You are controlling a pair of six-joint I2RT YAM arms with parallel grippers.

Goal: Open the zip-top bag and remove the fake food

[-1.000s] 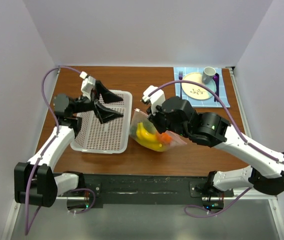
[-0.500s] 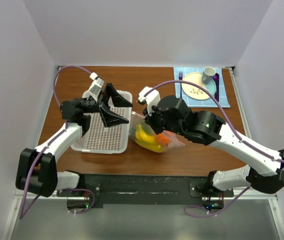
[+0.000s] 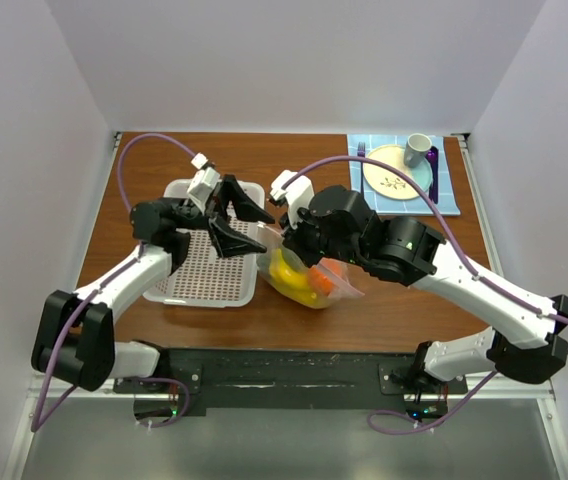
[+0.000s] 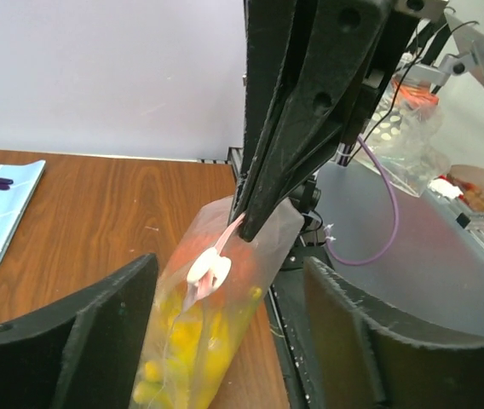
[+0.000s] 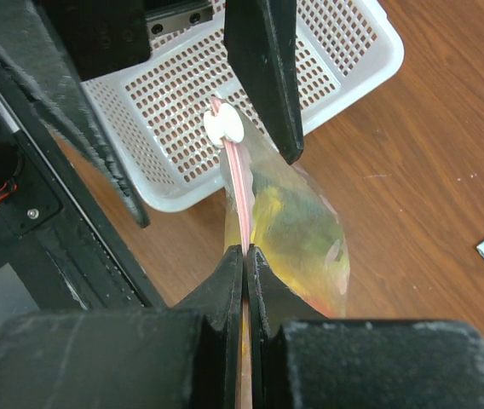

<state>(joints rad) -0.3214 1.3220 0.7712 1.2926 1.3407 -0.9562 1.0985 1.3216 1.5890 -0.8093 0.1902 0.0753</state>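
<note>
Centrally, the right end effector (image 5: 244, 251) clamps the zip-top bag (image 3: 304, 275) by its pink zip strip (image 5: 235, 183), just right of the basket (image 3: 204, 270), fake food (image 3: 292, 278) inside; the left end effector (image 3: 247, 224) gapes astride its slider (image 5: 223, 128).

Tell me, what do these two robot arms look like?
Left arm and right arm alike: white shells between chunky black joints, a purple cable looping along each. Left tool and right tool each end in two flat black fingers.
</note>
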